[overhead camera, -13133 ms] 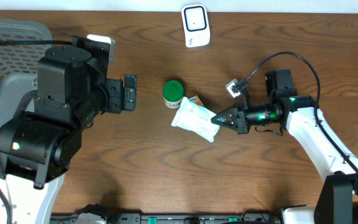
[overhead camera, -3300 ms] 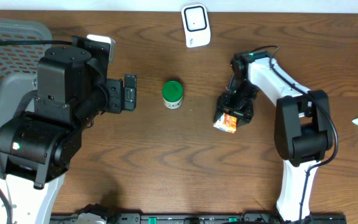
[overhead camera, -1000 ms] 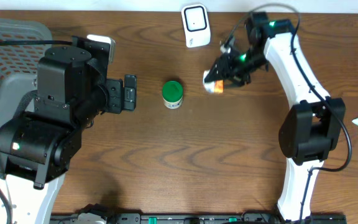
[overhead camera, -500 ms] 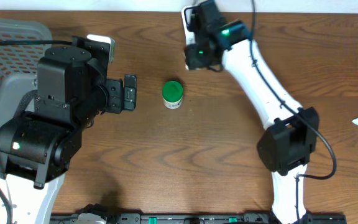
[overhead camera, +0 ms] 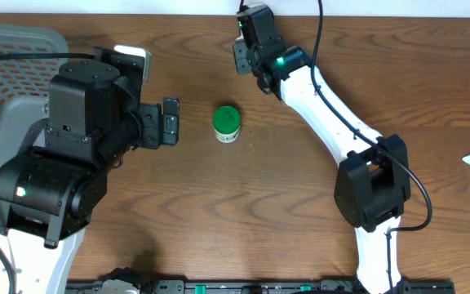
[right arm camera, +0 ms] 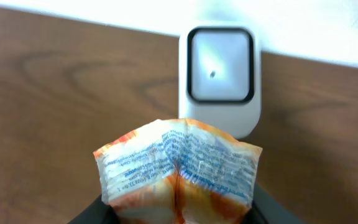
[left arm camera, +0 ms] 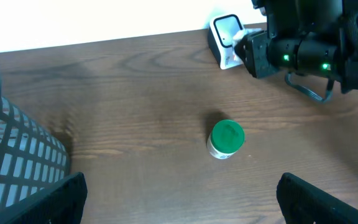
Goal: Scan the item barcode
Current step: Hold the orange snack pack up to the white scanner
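A dark brown wooden table (overhead camera: 243,220) runs up to a white wall (right arm camera: 104,9) at its far edge.

The snack packet (right arm camera: 178,165), crinkled orange and white with fine blue print, is held clear of the wood at that far edge. Its lower end is pinched between the 2 fingers of the right gripper (right arm camera: 178,214). The wrist view shows small text on the near face; no barcode can be picked out there.

The white barcode scanner (right arm camera: 220,65) stands straight ahead of the fingers, just beyond the packet's top edge, its dark-framed window showing in full above the packet. The packet's wide edge lies crosswise to the fingers. Whether packet and scanner touch cannot be told. As I judge it, the coming move turns on rotating the barcode face toward that window, and only the right arm is placed for it.

The left gripper (overhead camera: 170,121) hangs well apart on the other side, fingers spread wide and empty. Between the 2 arms a green-lidded jar (overhead camera: 227,122) stands upright. A grey mesh basket (left arm camera: 17,162) sits at the left edge.
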